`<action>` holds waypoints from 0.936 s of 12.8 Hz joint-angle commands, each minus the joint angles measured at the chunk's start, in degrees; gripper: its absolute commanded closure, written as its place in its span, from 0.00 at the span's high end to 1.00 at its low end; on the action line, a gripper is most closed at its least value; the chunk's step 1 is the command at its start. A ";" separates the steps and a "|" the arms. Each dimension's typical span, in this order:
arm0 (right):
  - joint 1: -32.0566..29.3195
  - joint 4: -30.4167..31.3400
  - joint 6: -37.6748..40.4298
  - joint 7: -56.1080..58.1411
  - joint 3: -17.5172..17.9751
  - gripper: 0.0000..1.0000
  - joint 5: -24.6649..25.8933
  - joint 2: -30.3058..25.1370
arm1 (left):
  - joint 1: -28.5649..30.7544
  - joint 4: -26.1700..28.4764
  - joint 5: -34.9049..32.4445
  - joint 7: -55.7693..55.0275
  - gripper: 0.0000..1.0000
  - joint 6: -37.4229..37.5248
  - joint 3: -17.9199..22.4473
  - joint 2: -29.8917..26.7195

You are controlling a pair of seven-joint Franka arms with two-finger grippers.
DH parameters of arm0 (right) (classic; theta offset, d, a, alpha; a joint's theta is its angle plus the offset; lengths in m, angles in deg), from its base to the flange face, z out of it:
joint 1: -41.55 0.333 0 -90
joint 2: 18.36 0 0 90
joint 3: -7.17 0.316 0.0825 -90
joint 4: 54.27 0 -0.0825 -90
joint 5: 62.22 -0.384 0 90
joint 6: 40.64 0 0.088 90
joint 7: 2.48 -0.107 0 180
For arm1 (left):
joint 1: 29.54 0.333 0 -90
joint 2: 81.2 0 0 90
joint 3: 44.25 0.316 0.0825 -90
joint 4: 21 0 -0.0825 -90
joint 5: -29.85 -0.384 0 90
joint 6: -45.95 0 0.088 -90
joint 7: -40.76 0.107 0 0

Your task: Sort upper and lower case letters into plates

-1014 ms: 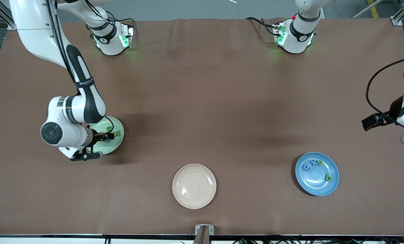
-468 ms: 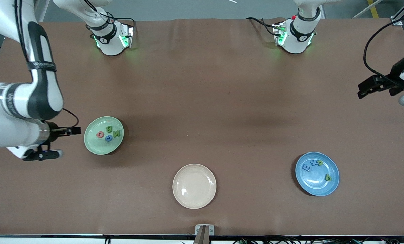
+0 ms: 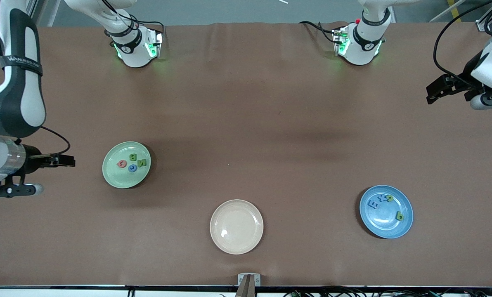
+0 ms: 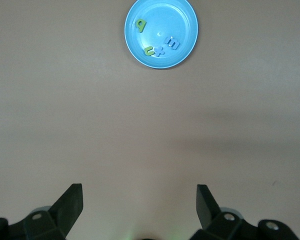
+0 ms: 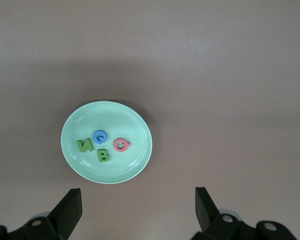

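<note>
Four letters (image 3: 132, 161) on mint plate (image 3: 114, 178), four on blue plate (image 3: 394, 229); right pincer (image 3: 66, 160) beside mint plate, left pincer (image 3: 435, 91) over table (image 3: 246, 123), both wide, empty

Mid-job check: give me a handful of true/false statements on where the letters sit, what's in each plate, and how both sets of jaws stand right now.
1. The mint green plate holds four letters. True: green N, green B, a blue letter and a pink letter.
2. The cream plate holds one letter. False: nothing lies in it.
3. The blue plate holds four letters. True: two green, two blue.
4. The right gripper is shut on a letter. False: its jaws are open and hold nothing, over bare table beside the mint green plate.
5. The left gripper hangs over the blue plate. False: it is over bare table toward the left arm's end, jaws open.
</note>
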 commanded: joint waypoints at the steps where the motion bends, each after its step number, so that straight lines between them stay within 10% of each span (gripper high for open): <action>1: -0.44 -3.57 1.63 0.15 0.55 1.00 1.07 0.48 | -0.18 2.88 2.10 1.17 1.00 -1.71 0.19 -2.38; 12: -0.44 -3.22 6.81 -0.20 0.73 1.00 0.81 -2.07 | 0.08 2.79 2.20 1.34 1.00 -2.15 0.27 -2.38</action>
